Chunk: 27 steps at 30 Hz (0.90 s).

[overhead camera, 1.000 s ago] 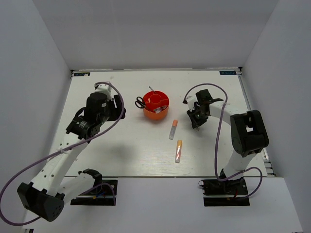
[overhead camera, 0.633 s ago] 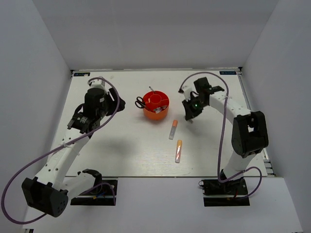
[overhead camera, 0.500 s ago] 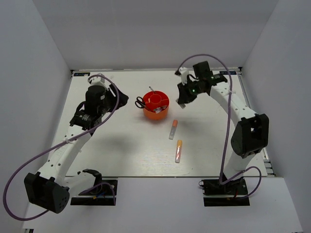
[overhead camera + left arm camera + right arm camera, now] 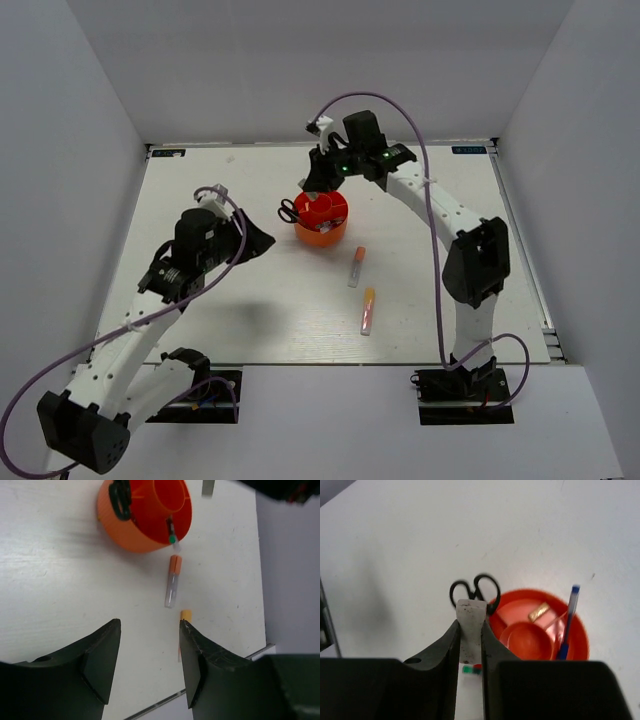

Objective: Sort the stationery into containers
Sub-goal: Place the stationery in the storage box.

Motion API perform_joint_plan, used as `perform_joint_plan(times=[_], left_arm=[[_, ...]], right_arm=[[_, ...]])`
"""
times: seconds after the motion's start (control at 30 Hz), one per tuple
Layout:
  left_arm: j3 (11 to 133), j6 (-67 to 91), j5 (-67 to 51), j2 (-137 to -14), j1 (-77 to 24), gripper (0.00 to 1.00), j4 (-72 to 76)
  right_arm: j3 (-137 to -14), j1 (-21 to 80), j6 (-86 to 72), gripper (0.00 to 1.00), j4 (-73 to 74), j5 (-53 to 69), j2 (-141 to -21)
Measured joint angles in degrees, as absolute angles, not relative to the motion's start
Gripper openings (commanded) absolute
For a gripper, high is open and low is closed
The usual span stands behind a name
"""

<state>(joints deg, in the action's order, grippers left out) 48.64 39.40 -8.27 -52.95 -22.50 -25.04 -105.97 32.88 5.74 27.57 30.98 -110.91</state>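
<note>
Eraser (image 4: 471, 612): white, flat slab, pinched between the right gripper (image 4: 470, 628) fingers and hanging above the organiser (image 4: 320, 238) on its scissors (image 4: 475, 591) side. Judged light, slightly rubbery, not fragile; the grip across its thin faces looks sound. The organiser holds a blue pen (image 4: 568, 622) and a tan block (image 4: 539, 611). The scissors handles stick out over the rim and could deflect a drop. One marker (image 4: 356, 267) and a second marker (image 4: 368, 310) lie on the table (image 4: 220, 180). Left gripper (image 4: 149, 630): jaws apart, empty, hovering left of the organiser.

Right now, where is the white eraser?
In the right wrist view the white eraser sits pinched in the right gripper, in the air just over the handles of the black scissors at the rim of the orange desk organiser.
</note>
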Motion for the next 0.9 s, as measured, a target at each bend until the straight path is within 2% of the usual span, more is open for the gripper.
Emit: perform_joint_plan(times=[0.17, 0.37, 0.57, 0.9], left_arm=[[42.68, 38.92, -8.60, -44.23, -22.50, 0.60, -28.58], [33.71, 39.66, -8.32, -35.88, -22.52, 0.60, -30.55], [31.18, 38.81, -8.16, -34.89, -22.52, 0.60, -34.30], [28.12, 37.93, -8.36, -32.97, -22.52, 0.60, -35.51]], right_arm=[[-108.25, 33.21, 5.65, 0.00, 19.03, 31.86, -115.44], [-99.20, 32.53, 4.93, 0.00, 2.76, 36.27, -115.55], [-94.11, 31.94, 4.62, 0.00, -10.46, 41.30, -120.38], [-98.17, 31.83, 7.49, 0.00, -15.07, 39.38, -125.86]])
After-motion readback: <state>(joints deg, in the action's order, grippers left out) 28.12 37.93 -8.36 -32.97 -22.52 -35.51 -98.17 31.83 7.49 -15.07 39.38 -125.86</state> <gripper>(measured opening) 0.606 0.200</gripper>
